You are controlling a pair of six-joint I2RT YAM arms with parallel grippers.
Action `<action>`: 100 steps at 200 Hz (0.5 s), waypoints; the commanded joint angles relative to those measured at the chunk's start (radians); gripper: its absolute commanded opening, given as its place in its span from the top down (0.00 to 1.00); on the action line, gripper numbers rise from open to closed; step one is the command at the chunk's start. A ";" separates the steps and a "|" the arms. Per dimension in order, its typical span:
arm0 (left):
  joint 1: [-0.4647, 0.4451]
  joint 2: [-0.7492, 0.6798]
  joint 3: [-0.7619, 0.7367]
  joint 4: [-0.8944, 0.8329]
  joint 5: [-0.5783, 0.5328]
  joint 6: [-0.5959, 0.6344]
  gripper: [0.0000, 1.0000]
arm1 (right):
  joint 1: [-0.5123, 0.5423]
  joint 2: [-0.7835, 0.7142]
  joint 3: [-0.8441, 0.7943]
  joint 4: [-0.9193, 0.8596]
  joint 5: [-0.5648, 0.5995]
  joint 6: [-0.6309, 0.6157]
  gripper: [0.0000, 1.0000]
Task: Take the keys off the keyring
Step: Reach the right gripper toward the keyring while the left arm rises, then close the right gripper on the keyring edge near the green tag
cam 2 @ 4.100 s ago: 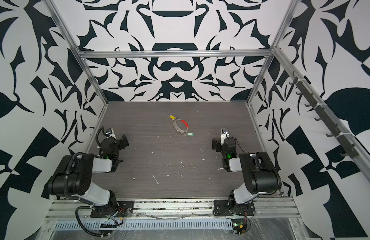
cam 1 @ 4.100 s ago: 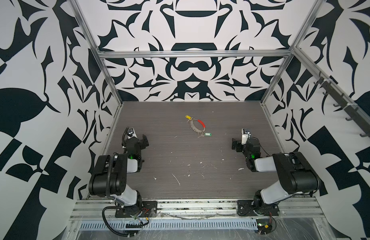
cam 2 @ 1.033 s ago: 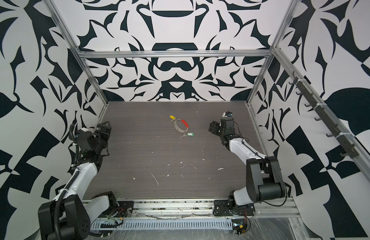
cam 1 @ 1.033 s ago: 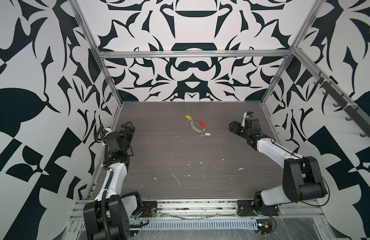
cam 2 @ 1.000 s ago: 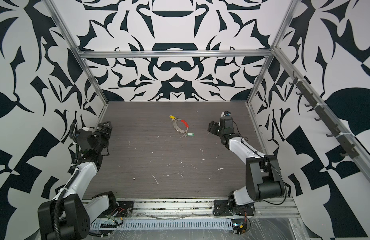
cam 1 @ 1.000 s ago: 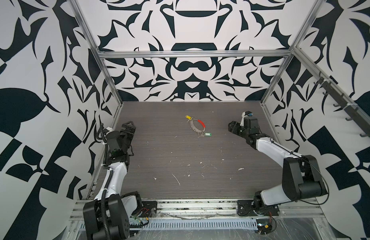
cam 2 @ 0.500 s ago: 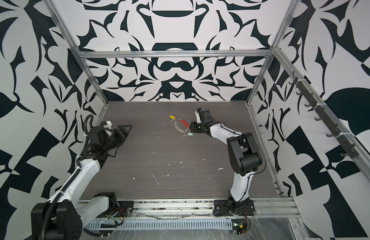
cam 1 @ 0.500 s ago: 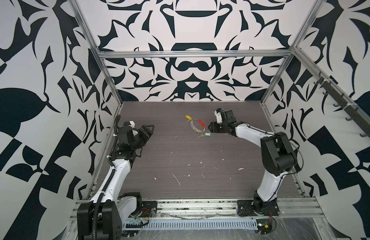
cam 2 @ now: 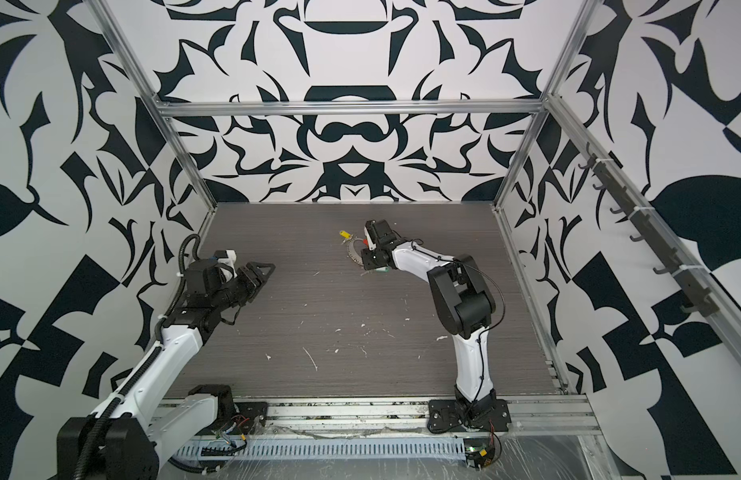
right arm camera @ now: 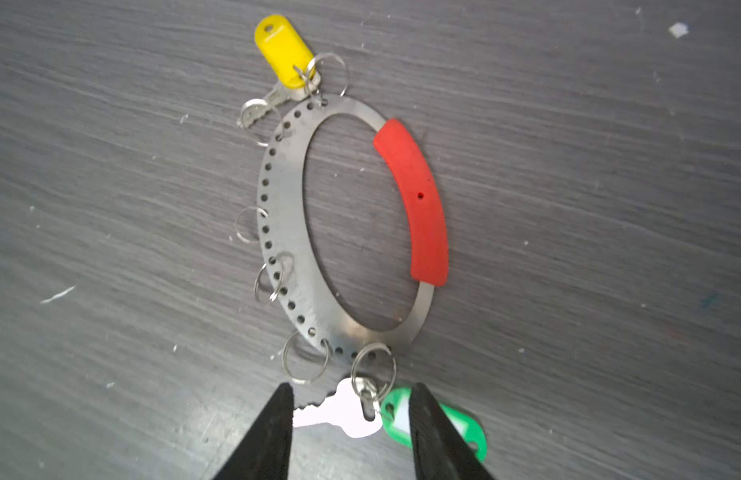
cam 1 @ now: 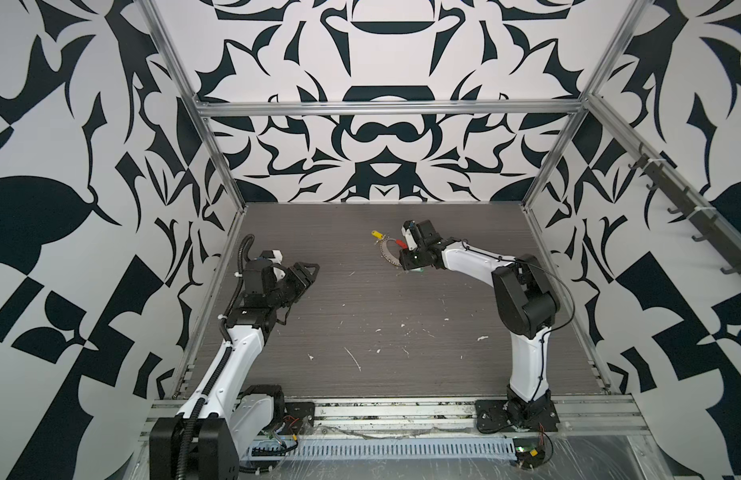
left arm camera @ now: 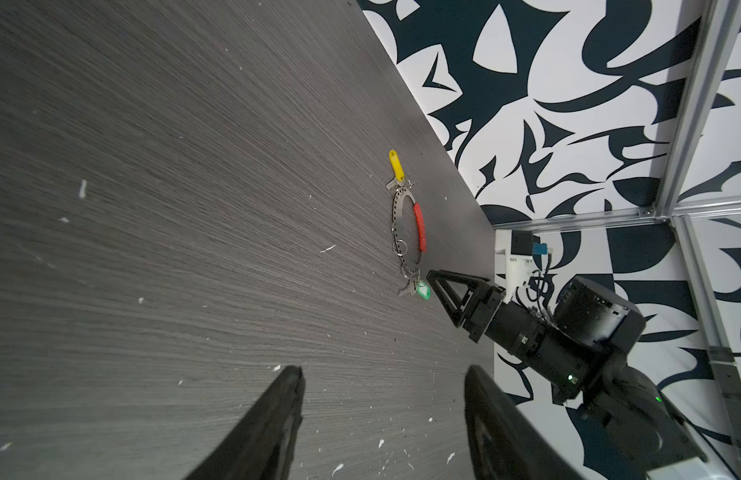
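Note:
The keyring [right arm camera: 285,199] lies flat on the dark table, a pierced silvery hoop with a red sleeve [right arm camera: 418,208] and several small wire rings. One of the keys [right arm camera: 269,104] hangs at its far end with a yellow tag [right arm camera: 283,52]. The other key [right arm camera: 344,409] hangs at the near end with a green tag [right arm camera: 464,428]. My right gripper [right arm camera: 351,390] is open and low over that end, one finger at the key's blade tip and the other over the green tag. Both top views show the keyring [cam 1: 386,253] [cam 2: 353,254] beside the right gripper [cam 1: 406,266] [cam 2: 369,266]. My left gripper [left arm camera: 383,378] [cam 1: 308,272] is open and empty, well to the left.
White flecks [cam 1: 354,359] are scattered over the table's front half. Patterned walls and aluminium frame posts [cam 1: 219,166] close the table in at the back and sides. The right arm's elbow [cam 1: 522,299] stands high at the right.
The right gripper swung left from the right side to the keyring and came down over the green-tagged key, its jaws narrowing. The left gripper moved out from the left wall towards the middle, jaws narrowing.

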 commanded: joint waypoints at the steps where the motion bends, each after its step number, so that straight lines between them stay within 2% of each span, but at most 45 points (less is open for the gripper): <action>1: -0.003 0.002 -0.012 -0.015 0.008 0.016 0.36 | 0.005 0.008 0.054 -0.053 0.069 -0.031 0.54; 100: -0.003 0.052 -0.014 0.021 0.033 0.019 0.35 | 0.056 0.083 0.147 -0.128 0.169 -0.097 0.62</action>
